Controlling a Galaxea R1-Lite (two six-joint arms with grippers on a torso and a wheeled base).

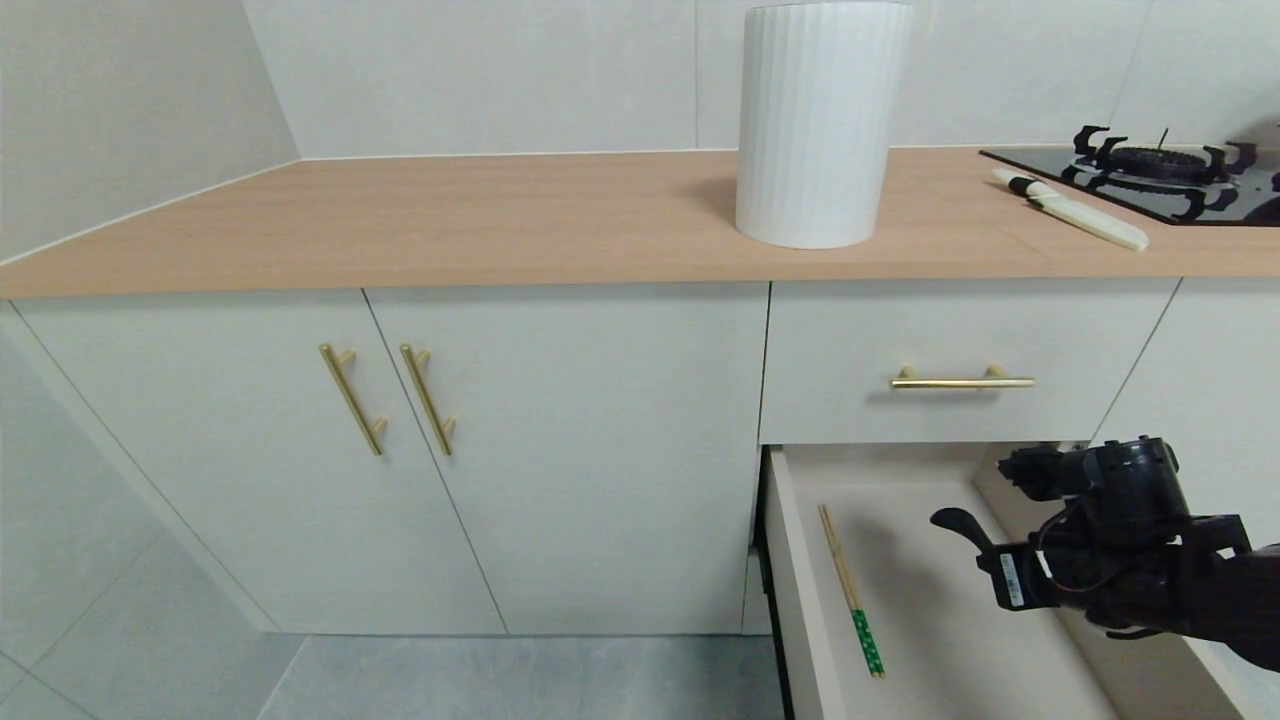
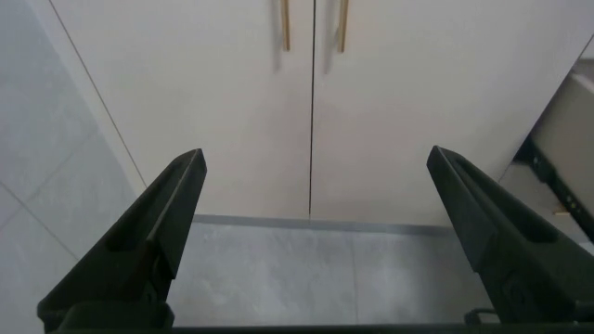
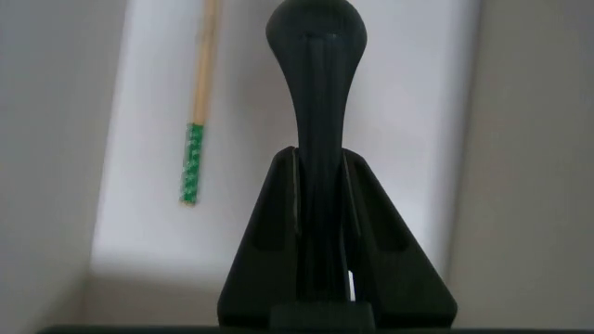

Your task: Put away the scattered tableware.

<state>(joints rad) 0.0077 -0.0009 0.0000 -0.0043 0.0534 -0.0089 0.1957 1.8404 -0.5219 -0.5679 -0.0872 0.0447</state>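
A pair of wooden chopsticks (image 1: 850,590) with green ends lies along the left side of the open lower drawer (image 1: 795,590). My right gripper (image 1: 955,522) hangs over the drawer's right half, shut with a black spoon between its fingers. The right wrist view looks down past this shut gripper (image 3: 316,28) at the chopsticks (image 3: 198,121) on the drawer floor (image 3: 399,139). A white-bladed knife (image 1: 1070,208) rests on the wooden counter (image 1: 450,215) beside the stove. My left gripper (image 2: 316,162) is open and empty, low in front of the cabinet doors (image 2: 399,102).
A tall white ribbed container (image 1: 820,120) stands on the counter above the drawers. A black gas stove (image 1: 1160,175) sits at the far right. The upper drawer with its gold handle (image 1: 962,381) is closed, as are the two doors with gold handles (image 1: 352,398).
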